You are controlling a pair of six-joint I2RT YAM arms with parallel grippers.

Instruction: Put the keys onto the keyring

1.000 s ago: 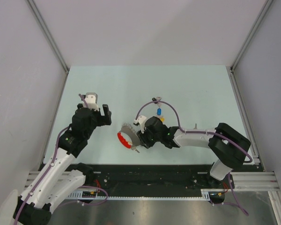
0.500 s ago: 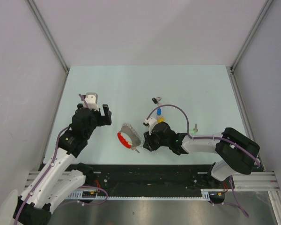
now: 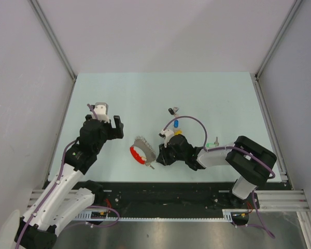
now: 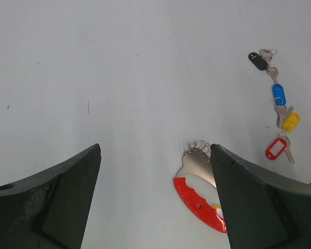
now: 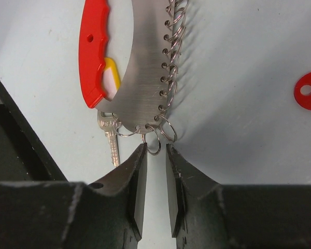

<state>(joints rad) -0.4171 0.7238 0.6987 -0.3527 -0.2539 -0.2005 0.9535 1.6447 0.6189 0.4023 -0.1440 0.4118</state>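
Note:
The keyring, a steel plate with a red curved band and a row of small rings, lies flat on the table. One silver key hangs on it, with a yellow tag by the band. My right gripper is low at the plate's near end, its jaws a narrow gap apart with one small ring at the tips. My left gripper is wide open and empty, above and left of the keyring. Loose keys lie in a line: black, blue, yellow, red.
A green-tagged key lies apart on the right, by my right forearm. The blue key and yellow key lie just behind my right wrist, under its purple cable. The black rail runs along the near edge.
My right gripper has drawn back a little from over the keyring to its near end, and the forearm has shifted. The keyring and my left arm have not moved.

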